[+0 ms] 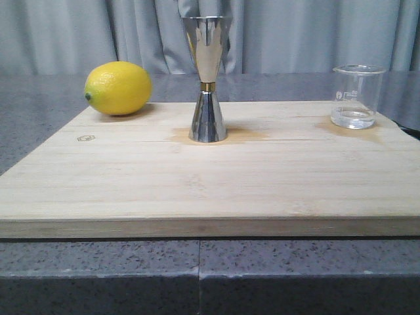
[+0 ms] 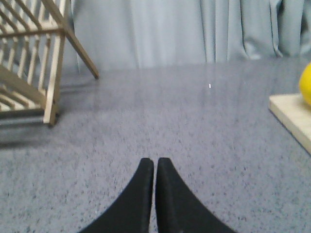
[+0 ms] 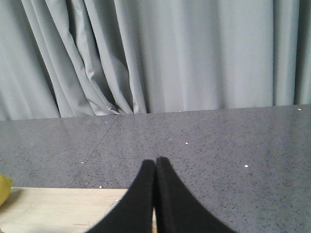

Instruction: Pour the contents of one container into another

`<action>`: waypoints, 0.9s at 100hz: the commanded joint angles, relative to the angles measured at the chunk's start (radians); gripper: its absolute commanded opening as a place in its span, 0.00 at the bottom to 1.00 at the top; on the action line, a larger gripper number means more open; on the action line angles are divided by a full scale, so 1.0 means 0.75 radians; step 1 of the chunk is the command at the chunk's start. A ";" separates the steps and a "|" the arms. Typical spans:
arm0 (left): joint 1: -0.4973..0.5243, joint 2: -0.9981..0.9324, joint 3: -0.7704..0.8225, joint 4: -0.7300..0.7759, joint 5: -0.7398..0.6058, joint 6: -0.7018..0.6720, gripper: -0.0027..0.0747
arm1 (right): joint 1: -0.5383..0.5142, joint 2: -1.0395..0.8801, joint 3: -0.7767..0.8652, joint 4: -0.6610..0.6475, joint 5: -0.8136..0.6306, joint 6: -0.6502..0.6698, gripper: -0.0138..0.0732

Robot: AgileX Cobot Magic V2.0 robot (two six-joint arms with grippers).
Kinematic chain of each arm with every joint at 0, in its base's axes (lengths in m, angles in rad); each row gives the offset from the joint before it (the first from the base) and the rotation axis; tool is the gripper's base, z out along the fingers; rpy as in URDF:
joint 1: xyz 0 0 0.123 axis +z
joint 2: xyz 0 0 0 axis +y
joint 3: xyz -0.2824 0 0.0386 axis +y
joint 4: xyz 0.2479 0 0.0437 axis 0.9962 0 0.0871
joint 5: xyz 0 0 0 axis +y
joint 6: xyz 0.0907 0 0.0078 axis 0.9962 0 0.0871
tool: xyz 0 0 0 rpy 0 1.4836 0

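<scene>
A small clear glass beaker (image 1: 356, 96) with a little clear liquid stands at the back right of the wooden board (image 1: 210, 177). The steel hourglass jigger (image 1: 208, 79) with a gold waist band stands upright at the board's back middle. Neither gripper shows in the front view. My left gripper (image 2: 155, 161) is shut and empty above grey counter, left of the board's corner (image 2: 291, 119). My right gripper (image 3: 155, 160) is shut and empty over the board's edge (image 3: 58, 208) and the counter. The beaker's rim shows behind the fingers in the right wrist view; the jigger appears in neither wrist view.
A yellow lemon (image 1: 118, 88) lies at the board's back left; its edge shows as lemon (image 2: 306, 85) and lemon (image 3: 4, 189) in the wrist views. A wooden slatted rack (image 2: 34, 58) stands on the counter off to the left. Grey curtains (image 1: 295, 33) hang behind.
</scene>
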 commanded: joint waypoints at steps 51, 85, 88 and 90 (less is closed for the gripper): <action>-0.085 -0.029 0.038 -0.003 -0.168 -0.039 0.01 | -0.010 -0.002 -0.034 -0.023 0.050 0.002 0.08; -0.085 -0.029 0.038 -0.003 -0.168 -0.039 0.01 | -0.010 -0.002 -0.034 -0.023 0.050 0.002 0.08; -0.085 -0.029 0.038 -0.003 -0.168 -0.039 0.01 | -0.010 -0.002 -0.034 -0.023 0.050 0.002 0.08; -0.085 -0.029 0.038 -0.003 -0.168 -0.039 0.01 | -0.010 -0.002 -0.034 -0.023 0.050 0.002 0.08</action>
